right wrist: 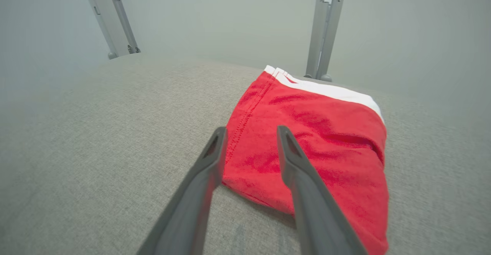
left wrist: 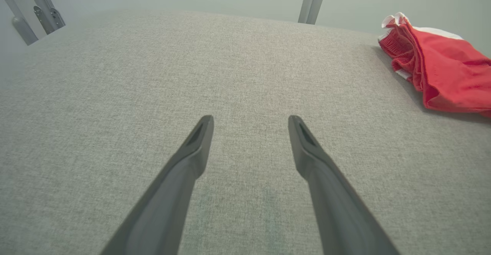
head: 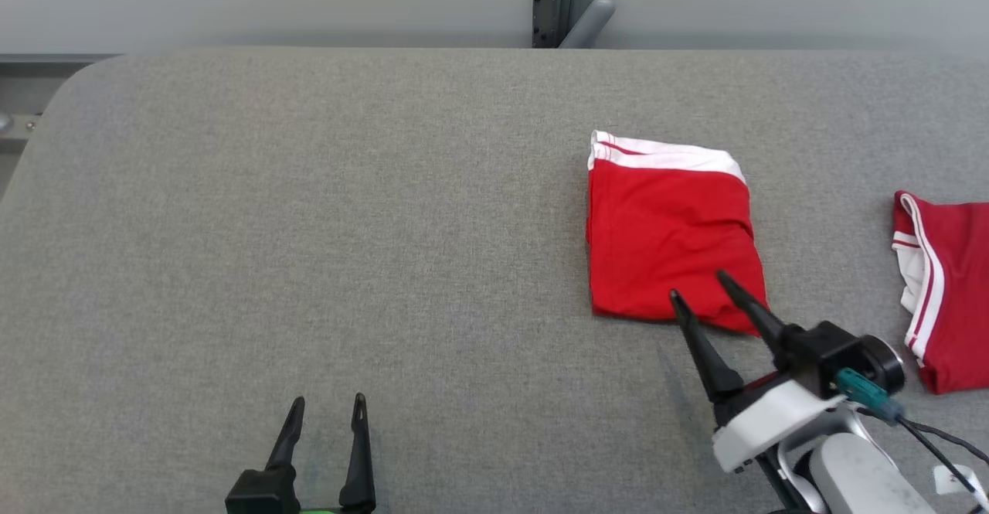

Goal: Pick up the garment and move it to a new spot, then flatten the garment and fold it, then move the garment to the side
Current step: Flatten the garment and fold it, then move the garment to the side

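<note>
Right tool [head: 698, 284]: fingers apart, tips at near edge of your folded red garment [head: 664, 228]. Left tool [head: 328, 399] apart, well left over worktop [head: 309, 228]. Second red garment [head: 954, 282] lies close right.

We're on a grey fabric-covered table [head: 309, 228], weave even, far left corner rounded. We count two things lying on it. Folded red garment [head: 668, 243]: flat, roughly rectangular, white band along its side toward the far edge, right of the middle, well in from the far edge. Second red garment [head: 946, 290] with white stripes: nearer the right edge, cut off by our view there, apart from the first, grey cloth between them.
</note>
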Robot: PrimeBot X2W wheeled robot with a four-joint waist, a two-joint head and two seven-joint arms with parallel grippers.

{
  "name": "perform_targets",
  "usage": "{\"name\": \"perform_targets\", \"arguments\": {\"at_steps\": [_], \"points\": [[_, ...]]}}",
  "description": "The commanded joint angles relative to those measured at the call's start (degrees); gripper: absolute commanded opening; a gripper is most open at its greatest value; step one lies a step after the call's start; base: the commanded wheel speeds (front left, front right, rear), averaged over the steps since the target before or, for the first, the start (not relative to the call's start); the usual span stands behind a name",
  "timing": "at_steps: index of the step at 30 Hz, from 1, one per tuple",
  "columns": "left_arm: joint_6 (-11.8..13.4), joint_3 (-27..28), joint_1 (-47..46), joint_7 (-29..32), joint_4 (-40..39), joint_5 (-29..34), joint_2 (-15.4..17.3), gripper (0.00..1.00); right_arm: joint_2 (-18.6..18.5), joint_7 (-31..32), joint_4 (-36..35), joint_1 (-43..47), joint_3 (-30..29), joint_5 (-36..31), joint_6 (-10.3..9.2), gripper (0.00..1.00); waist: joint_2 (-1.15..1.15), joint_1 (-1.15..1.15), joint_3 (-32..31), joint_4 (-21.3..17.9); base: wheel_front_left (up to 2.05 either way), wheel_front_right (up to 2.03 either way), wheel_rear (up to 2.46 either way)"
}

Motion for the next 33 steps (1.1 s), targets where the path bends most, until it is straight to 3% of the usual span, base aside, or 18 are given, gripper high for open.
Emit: {"name": "perform_targets", "arguments": {"at_steps": [1,8,9,16,23,28,30,33], "points": [[-0.39,1.07,1.28,-0.15,-0.46,0.99,0.08,1.00,0.33,-0.12,-2.05,3.07,-3.37,-1.09,-0.09,1.00,0.69,0.00,-3.32,-1.74,0.00,0.00,0.00],[-1.61,6.90,3.72,-0.15,-1.36,3.06,0.27,1.00,2.83,-0.12,-8.89,15.35,-19.08,-4.01,-0.09,1.00,0.69,0.00,-7.76,-2.72,0.00,0.00,0.00],[-2.56,8.75,3.92,-0.15,-1.77,3.94,0.23,1.00,3.43,-0.12,-10.15,18.61,-24.12,-5.20,-0.06,1.00,0.69,0.00,-8.40,-2.84,0.00,0.00,0.00],[-5.78,9.86,4.05,-0.15,-2.05,5.55,0.12,1.00,5.25,-0.12,-8.81,21.52,-30.77,-6.72,-0.07,1.00,0.69,0.00,-8.72,-3.23,0.00,0.00,0.00],[-6.68,10.10,2.29,-0.15,-1.48,5.69,0.07,1.00,6.81,-0.12,-5.96,21.72,-32.20,-5.81,-0.07,1.00,0.69,0.00,-8.72,-3.39,0.00,0.00,0.00],[-6.43,9.80,2.08,-0.15,-1.92,5.29,0.07,1.00,7.34,-0.13,-2.24,18.74,-29.08,0.16,-0.06,1.00,0.69,0.00,-8.26,-3.66,0.00,0.00,0.00],[-6.33,9.68,2.05,-0.15,-2.22,5.15,0.07,1.00,5.83,0.10,-0.41,15.59,-26.12,4.08,-0.06,1.00,0.69,0.00,-7.50,-3.79,0.00,0.00,0.00],[-6.67,9.00,0.97,-0.15,-1.98,5.23,0.07,1.00,1.89,6.85,0.86,8.79,-21.10,8.68,-0.06,1.00,0.69,0.00,-5.15,-3.63,0.00,0.00,0.00]]}}
